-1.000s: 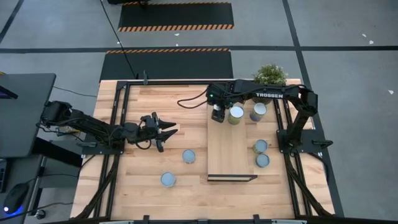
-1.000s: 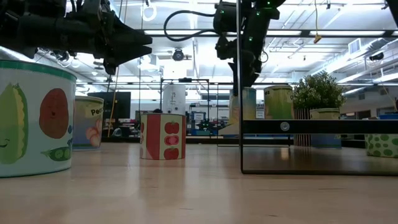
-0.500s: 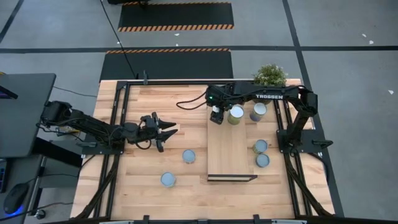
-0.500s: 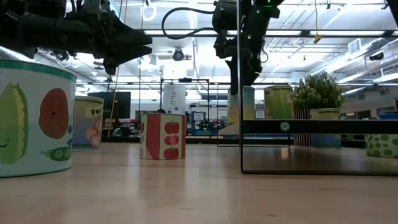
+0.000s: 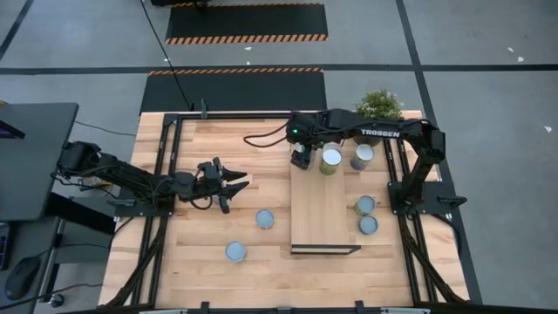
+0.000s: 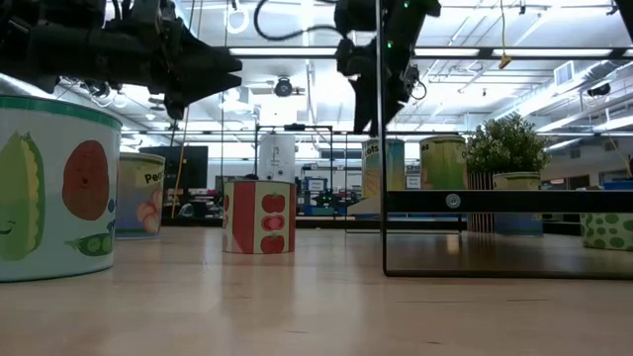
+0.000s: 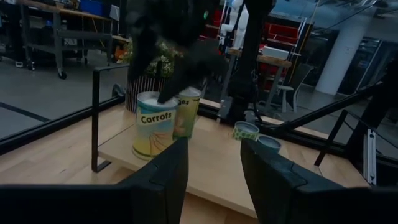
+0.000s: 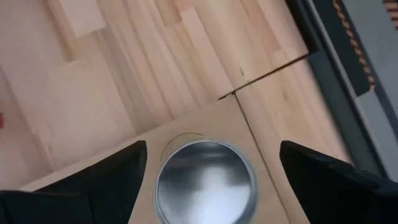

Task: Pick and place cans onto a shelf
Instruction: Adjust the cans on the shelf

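While one can (image 5: 330,160) stands at the shelf's (image 5: 321,218) far end, the right gripper (image 5: 301,160) hovers beside it with jaws released, probably so the can stands free.

Two cans (image 5: 331,160) on shelf (image 5: 321,214); others probably on tabletop (image 5: 209,231).

Two dark arms, the right arm (image 5: 384,133) lettered white, apparently "TROSSEN", with a black cable (image 5: 261,137) trailing.
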`<move>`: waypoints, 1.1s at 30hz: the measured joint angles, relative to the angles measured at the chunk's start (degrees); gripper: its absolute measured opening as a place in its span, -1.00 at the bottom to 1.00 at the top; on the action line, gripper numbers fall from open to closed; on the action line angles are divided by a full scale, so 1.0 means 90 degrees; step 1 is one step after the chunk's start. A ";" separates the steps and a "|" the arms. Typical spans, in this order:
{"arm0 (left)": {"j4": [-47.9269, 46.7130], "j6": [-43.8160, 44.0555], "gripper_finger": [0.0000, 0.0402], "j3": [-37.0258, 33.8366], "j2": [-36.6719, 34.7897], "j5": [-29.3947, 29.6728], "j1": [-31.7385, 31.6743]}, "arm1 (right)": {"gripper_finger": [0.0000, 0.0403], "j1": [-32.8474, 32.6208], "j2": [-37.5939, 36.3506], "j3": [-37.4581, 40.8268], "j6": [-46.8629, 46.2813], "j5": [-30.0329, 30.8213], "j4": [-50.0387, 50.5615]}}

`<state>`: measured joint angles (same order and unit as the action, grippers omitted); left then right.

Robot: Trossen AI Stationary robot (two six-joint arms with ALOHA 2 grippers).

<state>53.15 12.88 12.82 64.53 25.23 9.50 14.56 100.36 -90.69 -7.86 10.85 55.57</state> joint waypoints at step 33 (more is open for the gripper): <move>-0.0227 0.0384 -0.24 0.0000 -0.0002 0.0000 0.0000 | 0.86 -0.1942 -0.2921 0.3794 0.0338 0.2924 -0.0298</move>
<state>51.11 16.34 12.82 64.51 25.23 9.50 -2.92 74.06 -56.53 -4.81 37.16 52.89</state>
